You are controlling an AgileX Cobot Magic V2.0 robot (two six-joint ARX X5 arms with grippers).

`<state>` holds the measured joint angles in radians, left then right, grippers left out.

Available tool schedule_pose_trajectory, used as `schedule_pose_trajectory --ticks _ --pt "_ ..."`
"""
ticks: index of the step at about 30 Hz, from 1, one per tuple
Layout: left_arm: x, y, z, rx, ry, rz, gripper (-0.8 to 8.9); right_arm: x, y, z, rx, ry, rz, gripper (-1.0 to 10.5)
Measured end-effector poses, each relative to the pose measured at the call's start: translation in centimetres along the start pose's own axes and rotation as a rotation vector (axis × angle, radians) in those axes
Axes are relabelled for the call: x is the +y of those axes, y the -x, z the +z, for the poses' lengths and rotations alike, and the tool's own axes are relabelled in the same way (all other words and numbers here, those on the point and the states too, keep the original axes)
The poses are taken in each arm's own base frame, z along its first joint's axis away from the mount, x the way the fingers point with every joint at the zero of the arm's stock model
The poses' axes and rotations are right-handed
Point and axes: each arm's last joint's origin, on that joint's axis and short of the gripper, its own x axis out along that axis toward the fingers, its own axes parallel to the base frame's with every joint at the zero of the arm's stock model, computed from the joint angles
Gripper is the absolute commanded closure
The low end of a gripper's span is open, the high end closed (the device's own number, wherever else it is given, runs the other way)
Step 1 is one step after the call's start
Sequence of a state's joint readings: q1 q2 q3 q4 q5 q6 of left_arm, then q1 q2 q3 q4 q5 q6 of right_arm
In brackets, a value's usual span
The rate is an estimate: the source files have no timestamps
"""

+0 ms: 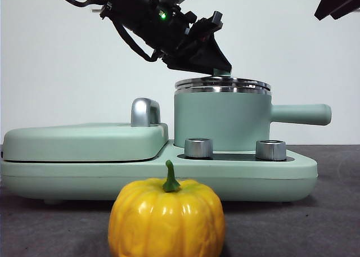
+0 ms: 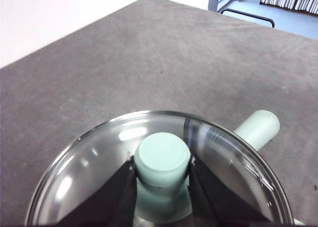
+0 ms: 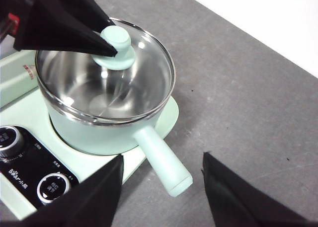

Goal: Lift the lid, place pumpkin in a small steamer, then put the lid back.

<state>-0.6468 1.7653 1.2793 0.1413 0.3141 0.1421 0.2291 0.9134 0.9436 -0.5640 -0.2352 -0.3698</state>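
Up front, the pumpkin sat on the tabletop before the base unit, well clear of the small steamer. Left wrist view: left gripper pinched the knob of the lid. Right wrist view: right gripper hung partly open beside the handle, lid resting on the steamer rim.

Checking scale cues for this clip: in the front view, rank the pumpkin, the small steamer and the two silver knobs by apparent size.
1. small steamer
2. pumpkin, though nearness to the camera enlarges it
3. two silver knobs, alike
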Motion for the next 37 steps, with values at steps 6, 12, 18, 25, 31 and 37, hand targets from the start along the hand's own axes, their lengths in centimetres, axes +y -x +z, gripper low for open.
schedule_pose_trajectory --ticks 6,12,18,25,31,37 --pt "-0.1 0.5 0.6 -0.015 -0.005 0.005 8.07 0.0 0.0 0.0 0.000 0.000 0.000 6.9" --pt "-0.4 2.5 2.7 -0.081 -0.027 0.016 8.07 0.0 0.0 0.0 0.000 0.000 0.000 6.9" --pt "-0.7 4.6 3.5 -0.024 -0.009 0.086 8.02 0.0 0.0 0.0 0.000 0.000 0.000 6.9" --pt "0.2 8.7 4.2 0.074 0.030 0.221 7.99 0.6 -0.1 0.1 -0.002 0.014 0.028 6.9" --pt "0.3 12.3 4.5 0.027 0.031 0.267 7.99 1.7 -0.3 0.3 0.004 0.043 0.090 6.9" --pt "0.5 15.0 1.5 0.074 0.069 0.328 7.99 3.9 -0.4 0.6 0.004 0.094 0.220 6.4"
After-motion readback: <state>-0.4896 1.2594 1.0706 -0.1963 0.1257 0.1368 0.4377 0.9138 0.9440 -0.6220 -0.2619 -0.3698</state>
